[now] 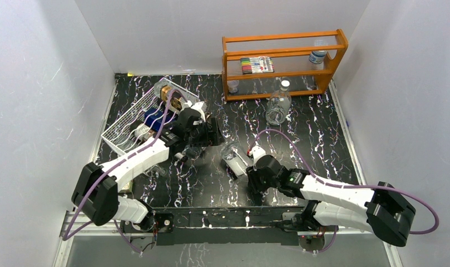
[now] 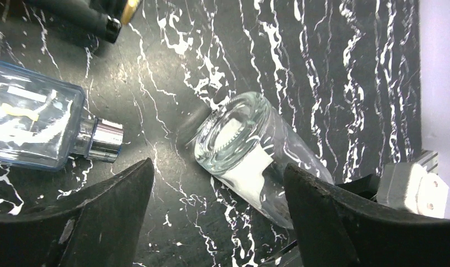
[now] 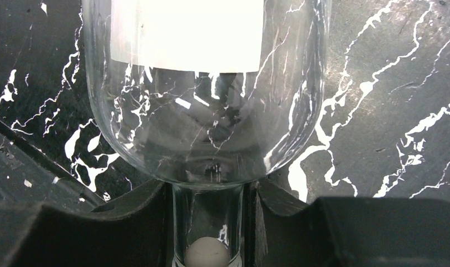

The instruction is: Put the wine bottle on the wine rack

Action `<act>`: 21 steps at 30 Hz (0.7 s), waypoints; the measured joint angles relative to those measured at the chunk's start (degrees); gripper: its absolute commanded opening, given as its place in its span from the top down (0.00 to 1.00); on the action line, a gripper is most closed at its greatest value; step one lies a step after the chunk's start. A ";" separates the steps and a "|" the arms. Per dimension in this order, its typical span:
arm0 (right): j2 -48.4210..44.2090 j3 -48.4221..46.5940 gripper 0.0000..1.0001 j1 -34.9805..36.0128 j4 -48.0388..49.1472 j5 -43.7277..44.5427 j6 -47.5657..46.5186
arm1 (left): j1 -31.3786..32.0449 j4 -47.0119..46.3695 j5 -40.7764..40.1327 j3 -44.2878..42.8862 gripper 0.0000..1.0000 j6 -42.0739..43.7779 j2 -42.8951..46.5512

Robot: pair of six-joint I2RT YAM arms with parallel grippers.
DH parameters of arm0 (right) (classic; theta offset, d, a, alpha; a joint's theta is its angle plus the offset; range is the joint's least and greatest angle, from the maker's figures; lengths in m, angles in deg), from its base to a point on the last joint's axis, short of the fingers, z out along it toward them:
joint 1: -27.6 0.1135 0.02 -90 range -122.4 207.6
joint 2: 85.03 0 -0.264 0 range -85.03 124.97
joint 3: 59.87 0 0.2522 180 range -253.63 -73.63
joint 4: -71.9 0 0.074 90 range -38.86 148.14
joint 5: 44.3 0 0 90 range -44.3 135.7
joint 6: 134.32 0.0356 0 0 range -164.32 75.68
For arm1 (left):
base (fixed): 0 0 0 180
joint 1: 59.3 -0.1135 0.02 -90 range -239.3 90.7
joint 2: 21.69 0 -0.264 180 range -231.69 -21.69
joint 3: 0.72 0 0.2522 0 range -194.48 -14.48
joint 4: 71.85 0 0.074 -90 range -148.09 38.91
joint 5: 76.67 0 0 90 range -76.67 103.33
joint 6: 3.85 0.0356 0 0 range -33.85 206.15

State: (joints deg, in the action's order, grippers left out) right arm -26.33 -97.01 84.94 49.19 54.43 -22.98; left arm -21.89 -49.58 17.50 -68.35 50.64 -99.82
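Note:
The wine bottle (image 1: 233, 157) is clear glass with a white label, lying low at the table's middle, base toward the left arm. My right gripper (image 1: 251, 169) is shut on its neck. The right wrist view shows both fingers pressed on the neck (image 3: 207, 222) below the bottle's shoulder (image 3: 206, 111). My left gripper (image 1: 207, 139) is open and empty. In its wrist view the bottle's round base (image 2: 233, 139) lies just ahead of the gap of the left gripper (image 2: 218, 169), touching neither finger. The white wire wine rack (image 1: 125, 125) stands at the left rear, beside the left arm.
The rack holds a gold-capped bottle (image 1: 169, 94) and a blue one (image 1: 153, 117). A blue-tinted square bottle with a silver cap (image 2: 39, 122) lies left of the left gripper. A round clear flask (image 1: 279, 103) stands before the orange wooden shelf (image 1: 283, 61).

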 measured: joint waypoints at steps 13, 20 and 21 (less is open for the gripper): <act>-10.23 1.75 1.00 0.00 -0.70 1.88 -1.66 | 0.00 7.06 -10.16 -6.03 0.02 2.45 12.72; -8.57 -1.60 1.00 -0.02 -1.60 0.68 -4.59 | 0.00 11.08 -16.48 -9.99 0.02 5.99 21.14; -7.58 -2.99 1.00 -0.02 -1.68 0.11 -5.18 | 0.00 11.50 -17.20 -10.67 0.02 6.69 22.36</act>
State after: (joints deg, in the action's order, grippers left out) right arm -33.92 -100.00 84.92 47.50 54.54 -28.16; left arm -21.89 -38.08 0.30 -79.01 57.33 -77.46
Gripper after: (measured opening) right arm 0.462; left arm 0.981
